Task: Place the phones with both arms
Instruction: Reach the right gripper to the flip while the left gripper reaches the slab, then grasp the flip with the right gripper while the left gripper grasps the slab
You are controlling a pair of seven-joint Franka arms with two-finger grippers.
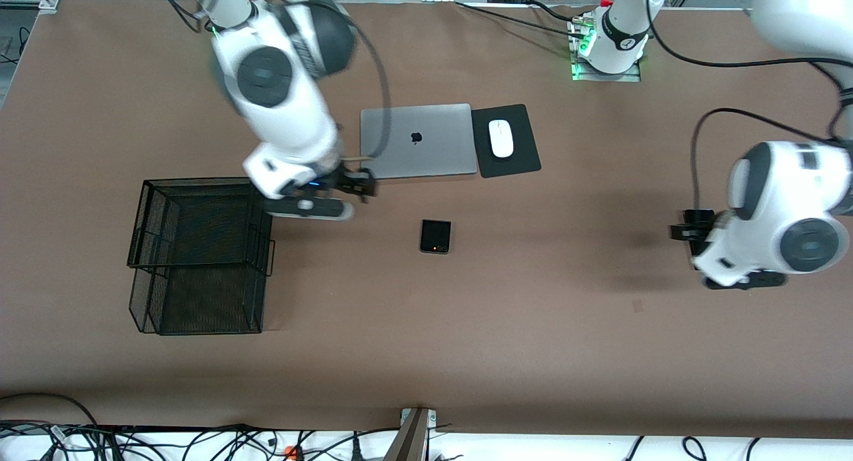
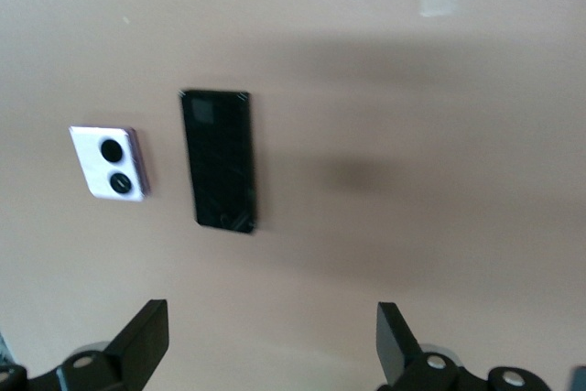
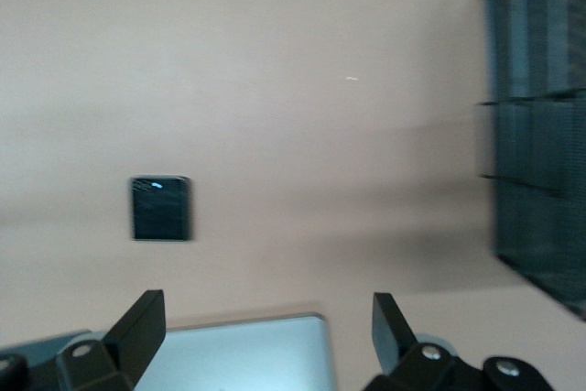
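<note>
The small square black flip phone point(image 1: 435, 236) lies mid-table, nearer the front camera than the laptop; it also shows in the right wrist view point(image 3: 161, 208). My right gripper point(image 1: 362, 184) hangs open and empty over the laptop's near corner, its jaws wide apart point(image 3: 267, 331). The long slim black slab point(image 2: 218, 160) and the lavender-white phone with two black lenses point(image 2: 110, 162) lie side by side in the left wrist view. In the front view my left arm hides them. My left gripper point(image 1: 688, 232) is open and empty above the table point(image 2: 273, 341), apart from both phones.
A silver laptop point(image 1: 418, 140) lies closed, with a white mouse point(image 1: 501, 138) on a black pad point(image 1: 516, 161) beside it. A black wire basket point(image 1: 200, 254) stands toward the right arm's end of the table point(image 3: 540, 135).
</note>
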